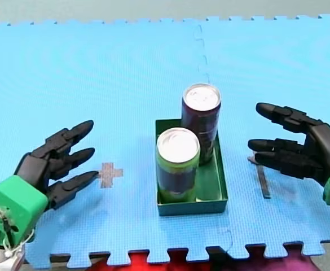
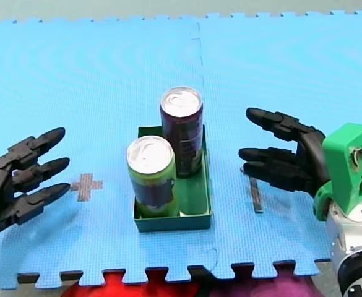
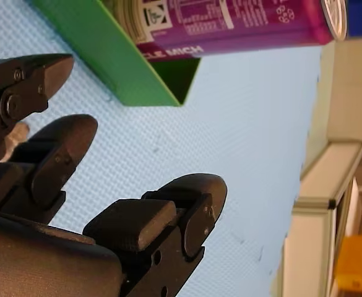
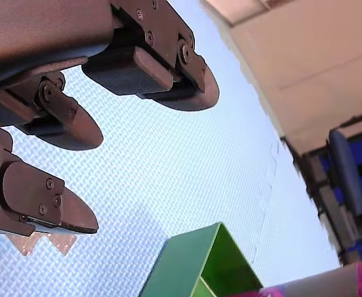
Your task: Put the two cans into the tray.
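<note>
Head views: purple can [image 1: 201, 121] and green can [image 1: 177, 164] stand upright in tray [image 1: 192, 207], 3 o'clock from my released left robot hand [image 1: 57, 164], 9 o'clock from my nearer, released right robot hand [image 1: 291, 147].

I see a big blue foam mat [image 1: 97, 73] made of pieces that lock together like a puzzle. A small cross of brownish tape [image 1: 110, 174] is stuck on its left part. A thin grey strip [image 2: 255, 197] lies on its right part. Just past the mat's near edge I see something red [image 1: 170, 262]. One wrist view shows a yellow thing [image 3: 360, 260] far off, and the other shows what looks like a blue chair [image 4: 354, 167].
</note>
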Action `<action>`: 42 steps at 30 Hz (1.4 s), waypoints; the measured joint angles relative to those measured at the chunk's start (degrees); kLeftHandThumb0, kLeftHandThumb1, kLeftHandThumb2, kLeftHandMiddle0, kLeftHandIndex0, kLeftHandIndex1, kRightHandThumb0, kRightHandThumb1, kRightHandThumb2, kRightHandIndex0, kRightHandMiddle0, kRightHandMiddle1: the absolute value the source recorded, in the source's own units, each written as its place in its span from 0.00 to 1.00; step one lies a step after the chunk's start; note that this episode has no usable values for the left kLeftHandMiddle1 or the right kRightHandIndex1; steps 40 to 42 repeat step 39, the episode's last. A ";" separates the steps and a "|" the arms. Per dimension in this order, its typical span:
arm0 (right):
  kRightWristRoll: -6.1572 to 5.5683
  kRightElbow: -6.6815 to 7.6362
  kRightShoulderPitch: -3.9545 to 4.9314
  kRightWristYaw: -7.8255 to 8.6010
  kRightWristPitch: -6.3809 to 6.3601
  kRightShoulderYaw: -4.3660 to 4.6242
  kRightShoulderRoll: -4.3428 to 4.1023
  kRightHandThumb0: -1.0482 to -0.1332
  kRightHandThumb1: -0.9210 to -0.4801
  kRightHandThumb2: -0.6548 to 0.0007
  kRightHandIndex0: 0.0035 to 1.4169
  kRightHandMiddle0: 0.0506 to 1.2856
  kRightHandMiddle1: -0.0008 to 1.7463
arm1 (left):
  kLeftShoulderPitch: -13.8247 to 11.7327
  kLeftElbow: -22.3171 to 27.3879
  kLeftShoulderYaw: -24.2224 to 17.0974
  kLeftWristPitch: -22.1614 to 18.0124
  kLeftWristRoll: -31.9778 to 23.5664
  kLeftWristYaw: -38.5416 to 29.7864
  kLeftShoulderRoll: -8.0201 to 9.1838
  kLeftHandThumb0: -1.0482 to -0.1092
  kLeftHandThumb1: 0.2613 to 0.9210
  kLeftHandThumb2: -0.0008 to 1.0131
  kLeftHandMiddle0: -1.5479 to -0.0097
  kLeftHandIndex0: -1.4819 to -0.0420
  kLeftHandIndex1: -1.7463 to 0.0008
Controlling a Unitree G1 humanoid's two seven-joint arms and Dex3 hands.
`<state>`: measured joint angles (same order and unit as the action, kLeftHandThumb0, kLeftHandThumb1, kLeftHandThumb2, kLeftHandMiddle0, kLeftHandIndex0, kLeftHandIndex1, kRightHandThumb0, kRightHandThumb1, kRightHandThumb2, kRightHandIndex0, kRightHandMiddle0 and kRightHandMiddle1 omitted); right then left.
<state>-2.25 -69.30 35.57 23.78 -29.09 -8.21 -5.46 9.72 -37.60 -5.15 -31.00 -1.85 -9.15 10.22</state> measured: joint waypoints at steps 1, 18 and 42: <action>-0.12 0.33 -0.06 0.26 -0.06 -0.07 -0.05 0.46 0.45 1.00 0.69 0.50 0.00 | 0.26 -1.44 -0.58 -1.27 -0.84 0.01 -0.45 0.00 0.89 0.00 0.52 0.63 0.99; -1.03 2.19 -0.53 0.38 1.34 0.02 -0.99 0.48 0.46 1.00 0.66 0.49 0.00 | -2.54 -0.21 -2.52 -3.44 -4.27 -4.63 -0.67 0.00 1.00 0.07 0.51 0.63 0.99; -1.18 2.79 -0.63 1.16 1.85 0.24 -2.00 0.48 0.46 1.00 0.64 0.49 0.00 | -3.51 2.11 -3.14 -2.30 -3.55 -1.17 -1.33 0.00 1.00 0.11 0.50 0.62 1.00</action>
